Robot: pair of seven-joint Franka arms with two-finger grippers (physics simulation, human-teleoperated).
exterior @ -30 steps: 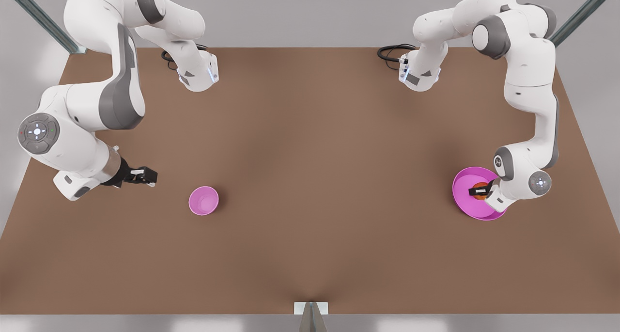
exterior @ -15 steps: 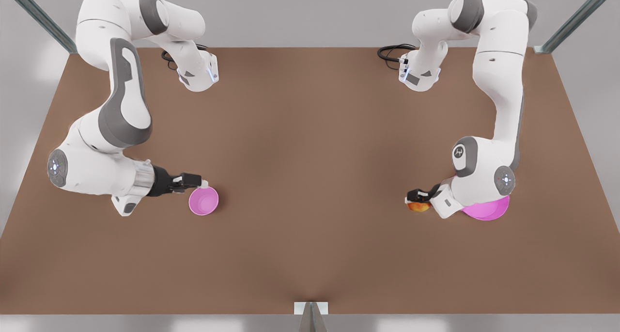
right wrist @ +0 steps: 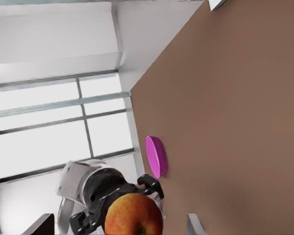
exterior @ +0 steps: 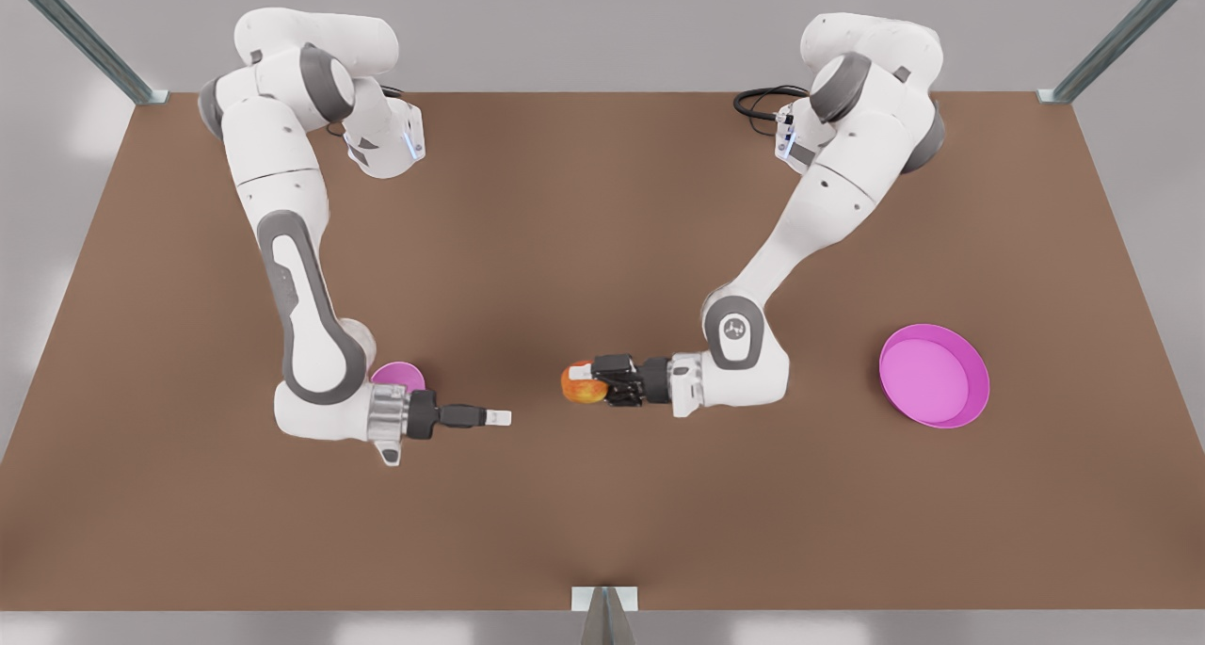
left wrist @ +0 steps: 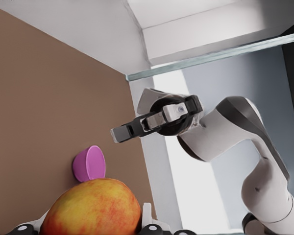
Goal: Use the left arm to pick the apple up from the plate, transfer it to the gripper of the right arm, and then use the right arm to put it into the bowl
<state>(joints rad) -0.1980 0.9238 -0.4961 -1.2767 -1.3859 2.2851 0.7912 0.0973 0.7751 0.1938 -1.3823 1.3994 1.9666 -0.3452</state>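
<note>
In the front view my left gripper point(exterior: 591, 382) is shut on the red-orange apple point(exterior: 583, 383), held out sideways above the table's middle. The left wrist view shows the apple point(left wrist: 90, 208) close up between its fingers point(left wrist: 149, 224). My right gripper point(exterior: 502, 417) points toward the apple from the front view's left, open, a short gap away and slightly nearer the table's front edge. It also appears in the left wrist view as the right gripper point(left wrist: 120, 132). The pink bowl point(exterior: 403, 374) is partly hidden behind the right arm. The plate point(exterior: 934, 375) lies bare at the front view's right.
The brown table point(exterior: 602, 513) stretches wide around both arms. Black cables point(exterior: 758, 104) lie at the back by the arm bases. A small metal bracket point(exterior: 604, 600) sits at the front edge. The right wrist view shows the plate point(right wrist: 156, 155) edge-on beyond the apple point(right wrist: 133, 214).
The left arm lifted the apple off the plate and carried it toward the table's middle. The right arm swung from the front view's left edge past the bowl toward the apple.
</note>
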